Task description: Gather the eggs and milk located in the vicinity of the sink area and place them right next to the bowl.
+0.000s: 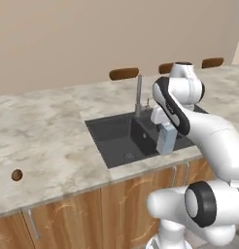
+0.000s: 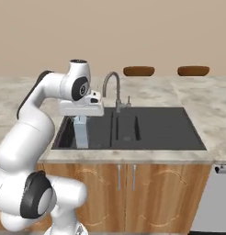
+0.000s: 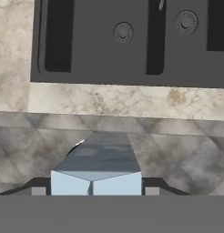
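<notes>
While the white arm's two-finger gripper (image 2: pixel 81 120) is reaching down over the floor in front of the dark grey rectangular sink (image 1: pixel 122 138), its jaws are pinching the small pale blue-grey milk carton (image 2: pixel 81 132) between them, one finger on each flat side near the gabled top. In the hand view the carton (image 3: pixel 96 169) is sitting squarely between the fingers, its ridge running parallel to them. From the right base view it is hanging upright, apparently clear of the marbled stone counter (image 1: pixel 48 136) and above the floor in front of it.

A carton like this is probably light and fairly stiff at the folded top, softer in the middle of its walls, so a grip high on the body is looking sensible; squeezing harder would likely dent it, and its smooth skin may be letting it slip or swing during a fast sweep.

One small brown egg (image 1: pixel 16 175) is lying on the counter well to the left of the sink. It is likely fragile and prone to rolling, so it is calling for a gentle, centred pinch across its narrow waist.
</notes>
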Motion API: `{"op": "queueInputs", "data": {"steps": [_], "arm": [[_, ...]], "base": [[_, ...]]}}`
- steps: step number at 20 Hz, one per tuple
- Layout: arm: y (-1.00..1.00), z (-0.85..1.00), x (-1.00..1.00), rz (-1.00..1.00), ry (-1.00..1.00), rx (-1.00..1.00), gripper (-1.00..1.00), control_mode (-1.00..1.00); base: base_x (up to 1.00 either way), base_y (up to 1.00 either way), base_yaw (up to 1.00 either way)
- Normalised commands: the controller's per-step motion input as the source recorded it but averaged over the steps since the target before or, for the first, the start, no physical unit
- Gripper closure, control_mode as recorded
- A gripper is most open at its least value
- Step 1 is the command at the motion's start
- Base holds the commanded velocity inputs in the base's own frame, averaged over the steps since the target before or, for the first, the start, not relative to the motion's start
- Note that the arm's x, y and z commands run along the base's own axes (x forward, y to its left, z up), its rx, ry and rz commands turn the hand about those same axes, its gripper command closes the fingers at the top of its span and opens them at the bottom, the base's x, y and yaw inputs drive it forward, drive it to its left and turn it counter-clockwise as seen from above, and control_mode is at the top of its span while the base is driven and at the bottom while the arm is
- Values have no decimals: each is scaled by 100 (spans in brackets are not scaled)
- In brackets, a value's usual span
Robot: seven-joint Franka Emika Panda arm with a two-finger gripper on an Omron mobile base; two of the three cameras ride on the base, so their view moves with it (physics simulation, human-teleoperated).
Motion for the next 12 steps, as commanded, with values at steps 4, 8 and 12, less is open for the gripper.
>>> {"op": "queueInputs", "data": {"steps": [4, 8, 12], "arm": [[0, 0, 0, 0, 0, 0, 100, 100], [0, 0, 0, 0, 0, 0, 100, 100], [0, 0, 0, 0, 0, 0, 100, 100]], "base": [[-5, -100, 0], [2, -100, 0], [1, -100, 0]]}}
